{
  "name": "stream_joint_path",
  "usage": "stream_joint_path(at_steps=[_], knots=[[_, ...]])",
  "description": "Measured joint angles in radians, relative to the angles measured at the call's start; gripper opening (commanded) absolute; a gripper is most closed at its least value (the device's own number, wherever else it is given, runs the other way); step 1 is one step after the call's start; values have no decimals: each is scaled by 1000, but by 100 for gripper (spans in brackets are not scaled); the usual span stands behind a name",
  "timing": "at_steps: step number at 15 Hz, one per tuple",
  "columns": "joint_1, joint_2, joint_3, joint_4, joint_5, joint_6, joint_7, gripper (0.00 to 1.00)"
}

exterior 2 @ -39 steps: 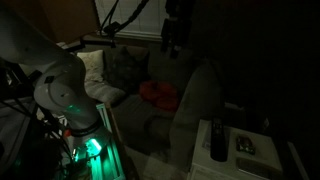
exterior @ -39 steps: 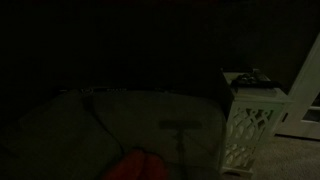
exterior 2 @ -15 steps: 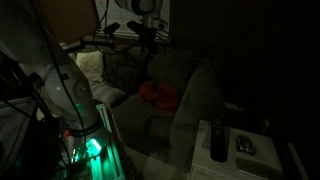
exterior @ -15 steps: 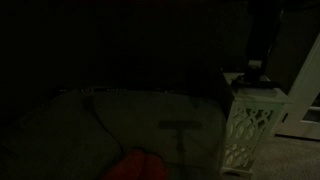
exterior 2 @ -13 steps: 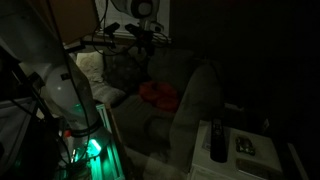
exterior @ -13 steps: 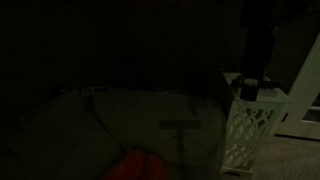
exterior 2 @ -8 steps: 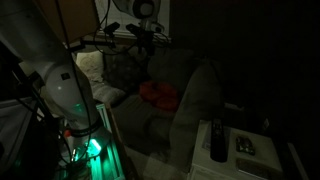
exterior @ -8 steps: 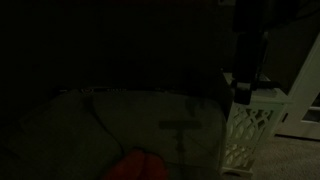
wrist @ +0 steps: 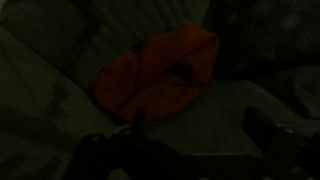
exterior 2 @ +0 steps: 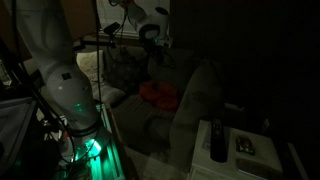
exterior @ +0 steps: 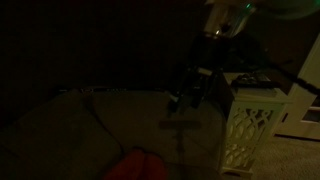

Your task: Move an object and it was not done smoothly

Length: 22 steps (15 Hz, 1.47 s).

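A red-orange cloth [wrist: 155, 75] lies crumpled in a loose heap on the seat of a grey couch [exterior 2: 195, 100] in a very dark room. The gripper [wrist: 185, 150] hovers above that seat, its jaws spread and empty. The thin fabric looks light and limp and would likely trail when lifted, so a raised fold atop the heap seems the best place to pinch.

White lattice side table [exterior: 255, 128] stands beside the grey sofa [exterior: 90, 130]; dark remote [exterior 2: 217, 140] lies on it [exterior 2: 262, 165].
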Motion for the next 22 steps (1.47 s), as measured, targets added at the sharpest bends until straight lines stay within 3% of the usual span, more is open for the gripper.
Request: stream_joint_path(at_steps=[3,8,12,16,19,22], knots=[[0,195,34,100,44,92,-93,100],[13,511,116,296,33,165,-98,100],[11,714,139,486,-12,23,-88,100],[-22,737,146,543,-19,-34,-91,100],[11,756,141,539,-18,85,-1,100],[125,840,122,573,-18,290,166,100]])
